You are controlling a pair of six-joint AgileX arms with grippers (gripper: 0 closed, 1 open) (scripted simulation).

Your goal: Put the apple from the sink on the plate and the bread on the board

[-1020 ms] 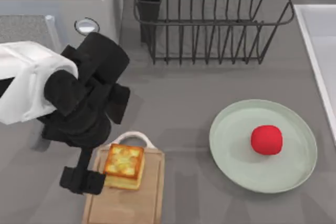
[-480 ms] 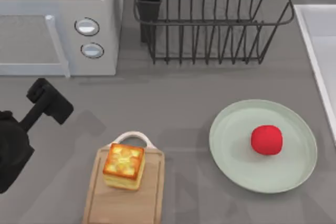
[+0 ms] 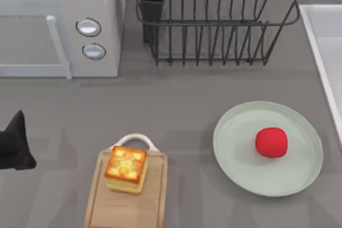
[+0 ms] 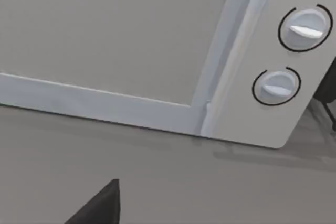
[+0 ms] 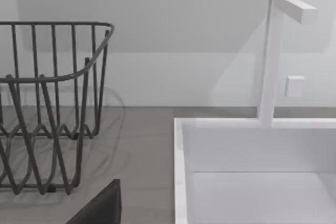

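While the left gripper is seen only as a dark tip at the table's left edge, its finger spread cannot be told; nothing is held. Well apart from it, the bread is set on the board, and the apple is placed on the plate, near the sink.

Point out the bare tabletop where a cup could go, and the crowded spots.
Free: the strip between board and plate, and the stretch between microwave and board. Crowded: the back, taken by microwave and rack; the sink borders the right.
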